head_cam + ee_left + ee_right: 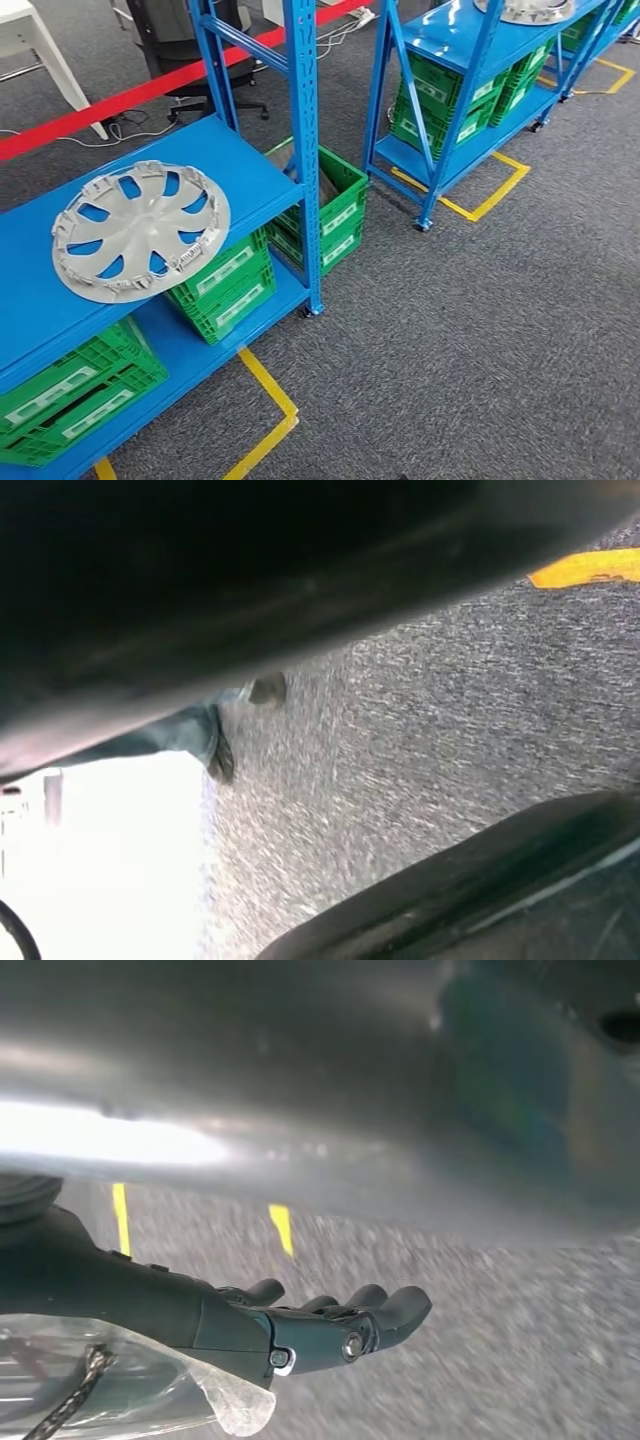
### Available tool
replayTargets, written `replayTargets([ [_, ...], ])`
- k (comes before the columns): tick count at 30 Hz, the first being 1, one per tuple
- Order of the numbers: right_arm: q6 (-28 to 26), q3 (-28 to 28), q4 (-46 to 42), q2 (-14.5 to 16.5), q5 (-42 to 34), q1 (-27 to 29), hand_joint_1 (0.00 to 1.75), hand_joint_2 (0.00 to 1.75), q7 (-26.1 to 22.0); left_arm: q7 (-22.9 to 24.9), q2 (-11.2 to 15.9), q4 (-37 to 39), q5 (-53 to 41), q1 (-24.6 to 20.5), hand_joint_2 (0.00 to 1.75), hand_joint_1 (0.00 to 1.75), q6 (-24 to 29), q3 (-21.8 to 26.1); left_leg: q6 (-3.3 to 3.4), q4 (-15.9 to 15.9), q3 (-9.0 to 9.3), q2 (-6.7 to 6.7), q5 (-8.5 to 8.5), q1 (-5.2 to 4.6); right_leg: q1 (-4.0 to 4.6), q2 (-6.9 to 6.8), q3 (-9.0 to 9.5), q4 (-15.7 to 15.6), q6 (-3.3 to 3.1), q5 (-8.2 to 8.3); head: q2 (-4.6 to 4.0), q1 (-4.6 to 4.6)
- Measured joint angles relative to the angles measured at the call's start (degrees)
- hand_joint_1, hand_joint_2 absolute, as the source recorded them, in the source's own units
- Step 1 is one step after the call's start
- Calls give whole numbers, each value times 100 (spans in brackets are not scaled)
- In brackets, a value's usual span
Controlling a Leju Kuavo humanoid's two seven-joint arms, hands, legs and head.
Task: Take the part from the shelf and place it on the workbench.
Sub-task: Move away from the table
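Observation:
The part is a silver wheel cover point(140, 230) with spoke openings. It lies flat on the upper board of the blue shelf point(249, 170) at the left of the head view, and nothing touches it. In the right wrist view my right hand point(317, 1330) hangs over grey carpet with its dark fingers stretched out and nothing in them. A second silver wheel cover point(528, 10) lies on top of another blue rack point(453, 40) at the far right.
Green crates point(226, 285) fill the lower boards of both racks, and two stand stacked on the floor by the upright post. Yellow floor tape point(272, 400) outlines the racks. A red barrier band point(113, 105) runs behind. A person's shoe point(220, 760) stands on the carpet.

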Motion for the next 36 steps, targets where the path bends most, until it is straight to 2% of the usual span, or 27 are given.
replayTargets([
  [1, -19, 0, 0, 0, 32, -4, 0, 0, 4, 0, -2, 0, -2, -1, 0, 0, 1, 0, -36, 13, -27, -63, 1, 5, -4, 84, 48, -89, -19, -10, 0, -2],
  [3, -45, 1, 0, 1, 83, -5, 0, 0, 13, 0, -1, 0, -6, 8, 0, 0, 2, 0, -105, 17, -74, -175, 15, 24, -1, 9, 75, -105, -75, -14, 0, -5],
  [4, -53, 1, 0, 0, 99, -8, 0, 0, 17, 0, 0, 0, -7, 18, 0, 0, 2, 0, -138, 51, -93, -112, -8, 22, -3, -57, 86, -116, -107, -10, 0, -11],
  [5, -58, 1, 0, -1, 110, -8, 0, 0, 17, 0, 1, 0, -8, 21, 0, 0, 2, 0, -170, 159, -142, 25, -79, 16, -8, -132, 100, -130, -142, -8, 0, -26],
  [7, -60, 1, 0, -1, 121, -1, 0, 0, 16, 0, 3, 0, -8, 7, 0, 0, 2, 0, -230, 737, -408, 390, -397, 10, -1, -310, 125, -144, -198, -23, 0, -53],
  [9, -58, 1, 0, -1, 134, 20, 0, 0, 17, 0, 3, 0, -9, -11, 0, 0, 1, 0, -266, 1508, -788, 525, -715, 33, 12, -508, 138, -144, -226, -50, 0, -62],
  [10, -59, 1, 0, -1, 144, 26, 0, 0, 16, 1, 4, 0, -11, -7, 0, 0, 1, 0, -274, 1704, -887, 542, -740, 44, 16, -600, 146, -143, -230, -62, 0, -63],
  [11, -60, 1, 0, -1, 156, 24, 0, 0, 15, 3, 4, 0, -15, 5, 0, 0, 0, 0, -274, 1650, -862, 555, -639, 51, 17, -676, 160, -143, -228, -75, 0, -64],
  [12, -62, 1, 0, -1, 171, 18, 0, 0, 12, 5, 5, 0, -20, 17, 0, 0, 0, 1, -262, 1354, -715, 589, -442, 52, 18, -748, 182, -143, -223, -89, 0, -64],
  [14, -65, 1, -1, 2, 209, 6, 0, 0, 4, 10, 7, 0, -28, 20, 0, 0, 1, 1, -199, 520, -295, 839, -72, 12, 36, -877, 231, -141, -196, -128, 0, -65],
  [15, -66, 1, -1, 4, 228, 1, 0, 0, 1, 11, 7, 0, -30, 10, 0, 0, 2, 1, -160, 219, -150, 959, 18, -15, 50, -934, 252, -141, -174, -147, 0, -62],
  [16, -65, 1, -2, 6, 250, -3, 0, 0, 1, 13, 7, 0, -31, 2, 0, 0, 2, 0, -125, 74, -88, 1041, 35, -42, 63, -991, 267, -146, -151, -163, 0, -61],
  [17, -62, 1, -2, 9, 275, -7, 0, 0, 4, 19, 8, 0, -31, 0, 0, 0, 2, 1, -98, 45, -90, 1039, 12, -61, 75, -1049, 286, -160, -124, -173, 0, -61],
  [19, -52, 1, -2, 19, 328, -15, 0, 0, 15, 51, 11, 0, -32, 17, 0, 0, -2, 2, -45, -7, -78, 890, 38, -40, 76, -1113, 340, -186, -66, -206, 0, -60],
  [21, -47, 1, -2, 26, 373, -21, 0, 0, 27, 97, 15, 0, -37, 23, 0, 0, -12, 3, 20, -74, -35, 752, 76, 2, 65, -872, 253, 56, -17, -391, 0, -40],
  [23, -47, 1, -2, 27, 402, -9, 0, 0, 42, 120, 12, 0, -42, 15, 0, 0, -21, 5, 60, -90, -26, 612, 86, 19, 49, -540, -110, 786, 1, -748, 0, -8],
  [24, -46, 1, -2, 28, 409, 2, 0, 0, 49, 122, 9, 0, -43, 15, 0, 0, -23, 5, 66, -89, -27, 530, 83, 17, 47, -472, -319, 1170, 6, -878, 0, 2],
  [25, -46, 1, -3, 29, 413, 13, 0, 0, 54, 124, 7, 0, -43, 19, 0, 0, -24, 7, 69, -88, -22, 441, 80, 14, 46, -437, -486, 1439, 7, -921, 0, 4],
  [26, -46, 1, -3, 31, 414, 20, 0, 0, 56, 127, 7, 0, -43, 24, 0, 0, -24, 9, 66, -85, -14, 349, 77, 12, 46, -424, -542, 1462, 5, -826, 0, 3],
  [27, -46, 1, -4, 32, 416, 22, 0, 0, 56, 129, 7, 0, -43, 28, 0, 0, -24, 11, 58, -80, 0, 259, 71, 13, 42, -409, -486, 1252, 2, -625, 0, 3],
  [28, -46, 1, -4, 33, 417, 21, 0, 0, 57, 131, 5, 0, -43, 29, 0, 0, -24, 14, 42, -72, 14, 172, 61, 17, 32, -353, -337, 857, -2, -362, 0, 3],
  [30, -46, 1, -4, 35, 418, 15, 0, 0, 58, 131, 4, 0, -49, 20, 0, 0, -24, 17, -9, -34, 9, 28, 32, 16, 3, -99, -35, 134, -14, -64, 1, 0],
  [31, -44, 1, -4, 37, 421, 12, 0, 0, 58, 131, 5, 0, -54, 16, 0, 0, -24, 19, -41, -17, -9, -37, 26, 20, -4, 1, 59, -61, -23, -23, 1, -3],
  [32, -41, 2, -4, 39, 423, 9, 0, 0, 60, 131, 8, 0, -58, 17, 0, 0, -23, 21, -76, -9, -32, -95, 30, 27, -1, 47, 95, -113, -40, -51, 1, -5],
  [34, -38, 2, -6, 44, 429, 1, 0, 0, 61, 131, 19, 0, -67, 34, 0, 0, -21, 28, -147, -7, -64, -188, 37, 50, 2, -62, 136, -137, -91, -39, 0, -5],
  [35, -39, 2, -7, 44, 429, -3, 0, 0, 60, 131, 25, 0, -70, 42, 0, 0, -19, 31, -179, 45, -88, -119, 2, 46, -3, -126, 153, -151, -125, -36, 0, -14],
  [36, -40, 1, -8, 46, 432, -6, 0, 0, 55, 131, 30, 0, -74, 42, 0, 0, -17, 32, -210, 208, -164, 23, -93, 38, -10, -204, 174, -168, -157, -36, 0, -32],
])
